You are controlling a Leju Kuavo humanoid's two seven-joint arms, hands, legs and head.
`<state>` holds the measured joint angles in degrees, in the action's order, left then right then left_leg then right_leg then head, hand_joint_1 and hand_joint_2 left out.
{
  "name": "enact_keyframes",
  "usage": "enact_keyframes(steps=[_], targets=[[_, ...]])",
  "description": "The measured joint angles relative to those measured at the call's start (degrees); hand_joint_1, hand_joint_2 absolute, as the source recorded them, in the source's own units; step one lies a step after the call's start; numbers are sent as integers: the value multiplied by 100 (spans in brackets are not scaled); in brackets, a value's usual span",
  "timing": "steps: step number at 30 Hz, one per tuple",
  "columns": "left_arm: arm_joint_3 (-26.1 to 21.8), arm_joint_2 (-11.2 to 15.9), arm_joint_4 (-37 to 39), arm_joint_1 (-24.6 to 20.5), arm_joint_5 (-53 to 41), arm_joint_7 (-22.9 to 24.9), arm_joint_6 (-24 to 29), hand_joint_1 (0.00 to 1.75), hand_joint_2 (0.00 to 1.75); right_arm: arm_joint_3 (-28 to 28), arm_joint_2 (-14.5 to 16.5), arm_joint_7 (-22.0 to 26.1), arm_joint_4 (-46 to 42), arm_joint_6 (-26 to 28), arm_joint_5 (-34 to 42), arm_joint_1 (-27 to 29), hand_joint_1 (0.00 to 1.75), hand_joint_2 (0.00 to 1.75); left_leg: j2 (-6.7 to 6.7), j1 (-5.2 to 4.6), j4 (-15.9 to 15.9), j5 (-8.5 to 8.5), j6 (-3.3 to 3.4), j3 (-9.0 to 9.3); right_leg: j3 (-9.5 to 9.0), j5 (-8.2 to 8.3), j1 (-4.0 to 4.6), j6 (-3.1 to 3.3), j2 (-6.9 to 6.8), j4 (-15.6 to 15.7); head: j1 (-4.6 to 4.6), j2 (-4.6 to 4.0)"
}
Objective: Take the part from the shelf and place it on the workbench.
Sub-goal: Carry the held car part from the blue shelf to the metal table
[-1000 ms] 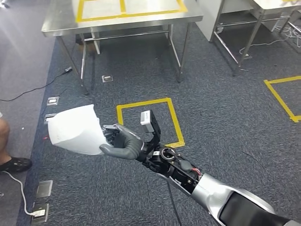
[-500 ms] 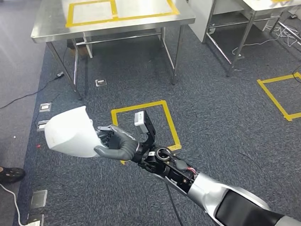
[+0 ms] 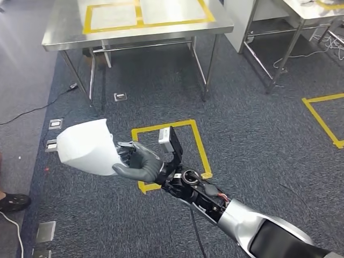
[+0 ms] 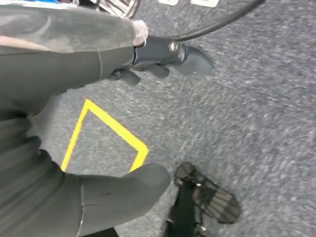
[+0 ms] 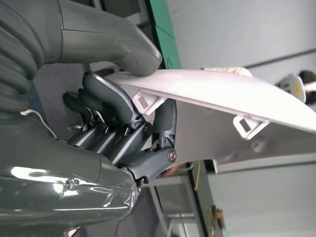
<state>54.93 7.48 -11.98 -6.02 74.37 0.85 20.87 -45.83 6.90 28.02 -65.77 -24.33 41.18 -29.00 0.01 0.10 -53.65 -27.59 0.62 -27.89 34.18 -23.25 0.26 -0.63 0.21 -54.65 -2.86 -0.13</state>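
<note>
With the whole view swung since 0.5 s ago, the right hand (image 3: 140,164) still clamps the white part (image 3: 86,147) above the carpet, while the steel desk (image 3: 61,29) ahead awaits it; the left hand (image 4: 85,123) hangs open, empty.

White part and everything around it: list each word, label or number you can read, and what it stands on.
None can be read.
The white part, held by the right hand, bears no print.
The workbench carries only yellow tape lines.

The workbench (image 3: 134,32) top is cut off by the frame's edge.
</note>
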Motion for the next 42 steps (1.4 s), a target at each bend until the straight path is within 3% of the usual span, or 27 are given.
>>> enact_keyframes(steps=[3, 4, 7, 8, 9, 12, 14, 16, 18, 19, 22, 23, 24, 25, 27, 29, 33, 35, 37, 38, 39, 40, 42], targets=[[0, -6, 0, 0, 19, -4, 14, 0, 175, 4, 8, 10, -10, 52, -33, -9, 175, 175, 7, 5, -252, -92, -85, -54, -156, -22, -33, 89, 28, 32, 29, 0], [-1, -10, 0, -10, 24, -4, 19, 0, 175, 3, 10, 13, -13, 64, -46, -17, 175, 175, 6, 17, -535, -165, -115, -206, -209, -45, -45, 104, 32, 43, 59, 0], [-2, -23, 0, -20, 47, -4, 44, 0, 175, 0, 10, 15, -8, 84, -86, -16, 175, 175, 6, 39, -1575, -480, -175, -962, -308, -148, -44, 127, 33, 44, 120, 0], [-2, -27, 0, -8, 60, -3, 57, 0, 175, -2, 10, 18, -4, 88, -96, -9, 175, 175, 6, 40, -1690, -498, -174, -1127, -357, -192, -43, 127, 41, 44, 122, 0], [-2, -31, 0, 5, 69, -3, 68, 0, 175, -3, 10, 22, -1, 91, -105, -4, 175, 175, 6, 40, -1598, -398, -164, -1185, -418, -239, -43, 124, 51, 44, 128, 0], [-4, -29, 0, 12, 82, -2, 98, 0, 175, -5, 15, 40, 6, 91, -126, -5, 175, 175, 6, 22, -521, 373, -100, -923, -612, -394, -38, 83, 65, 50, 147, 0], [-4, -23, 0, 2, 81, 0, 110, 0, 175, -5, 22, 56, 8, 86, -125, -13, 175, 175, 1, -16, -111, 595, -39, -798, -668, -466, -30, 25, 68, 60, 157, 0], [-4, -27, -1, -4, 80, 9, 114, 0, 175, -4, 34, 68, 7, 72, -116, -20, 175, 175, -3, -24, -87, 559, 24, -765, -702, -500, -25, -37, 69, 47, 157, 0], [-4, -32, -1, 0, 76, 30, 114, 0, 175, -2, 43, 73, 5, 62, -102, -29, 175, 175, -4, -4, -62, 529, 84, -676, -638, -565, -28, -97, 50, -160, 135, 0], [-4, -32, -1, 0, 69, 43, 113, 0, 175, -1, 45, 77, 5, 63, -95, -37, 175, 175, -4, 3, -54, 507, 111, -627, -503, -650, -31, -121, 41, -419, 117, 0], [-4, -19, 0, -5, 20, 62, 95, 0, 175, 4, 44, 91, 14, 83, -84, -23, 175, 175, -3, -8, -52, 407, 161, -525, 194, -1046, -34, -149, 30, -1542, 58, 0], [-4, -14, 0, -2, 2, 63, 85, 0, 175, 5, 44, 98, 21, 95, -83, -6, 175, 175, -2, -16, -53, 365, 166, -476, 357, -1096, -34, -148, 29, -1717, 41, 0], [-3, -11, 0, 3, -12, 64, 73, 0, 175, 8, 43, 105, 27, 107, -82, 9, 175, 175, 0, -25, -54, 317, 166, -414, 423, -1030, -31, -138, 28, -1686, 21, 0], [-3, -9, 0, 7, -25, 66, 64, 0, 175, 11, 41, 114, 32, 117, -81, 20, 175, 175, 4, -35, -55, 266, 164, -339, 385, -830, -24, -114, 21, -1440, -3, 0], [-2, -10, 0, 11, -46, 66, 43, 0, 175, 20, 36, 126, 36, 132, -80, 28, 175, 175, 20, -58, -59, 163, 150, -198, 172, -271, 18, -21, -48, -655, -33, 0], [-2, -7, -1, 5, -67, 66, 26, 0, 175, 27, 30, 131, 34, 146, -79, 29, 175, 175, 47, -76, -60, 84, 106, -133, 17, -25, 65, 54, -121, -129, -31, 0], [-1, 22, -1, 1, -93, 56, 11, 0, 175, 48, 23, 130, 12, 180, -82, 39, 175, 175, 73, -71, -247, 1, -12, -114, -189, -39, 27, 124, -43, 55, 2, 0], [0, 32, -2, -11, -101, 46, 6, 0, 175, 61, 21, 126, -6, 187, -89, 46, 175, 175, 43, -34, -813, -166, -85, -427, -289, -61, -7, 148, -2, 85, 43, 0], [0, 35, -1, -13, -102, 40, 3, 0, 175, 67, 19, 123, -9, 191, -92, 73, 175, 175, 32, 18, -1562, -432, -172, -941, -343, -120, -23, 153, 41, 88, 82, 0], [0, 37, -1, -6, -102, 38, -2, 0, 175, 68, 18, 122, -9, 194, -93, 92, 175, 175, 32, 45, -1766, -508, -210, -1132, -380, -157, -31, 145, 71, 88, 91, 0], [0, 40, -1, 5, -105, 38, -11, 0, 175, 70, 15, 121, -9, 202, -95, 106, 175, 175, 33, 70, -1766, -479, -238, -1225, -429, -199, -43, 132, 105, 88, 99, 0], [0, 45, -1, 14, -110, 38, -21, 0, 175, 73, 13, 121, -10, 212, -96, 113, 175, 175, 31, 94, -1541, -317, -257, -1207, -490, -247, -58, 110, 141, 87, 108, 0], [0, 54, 0, 26, -124, 38, -37, 0, 175, 80, 9, 119, -13, 230, -100, 113, 175, 175, -1, 138, -736, 245, -288, -993, -613, -351, -85, 47, 202, 80, 134, 0]])
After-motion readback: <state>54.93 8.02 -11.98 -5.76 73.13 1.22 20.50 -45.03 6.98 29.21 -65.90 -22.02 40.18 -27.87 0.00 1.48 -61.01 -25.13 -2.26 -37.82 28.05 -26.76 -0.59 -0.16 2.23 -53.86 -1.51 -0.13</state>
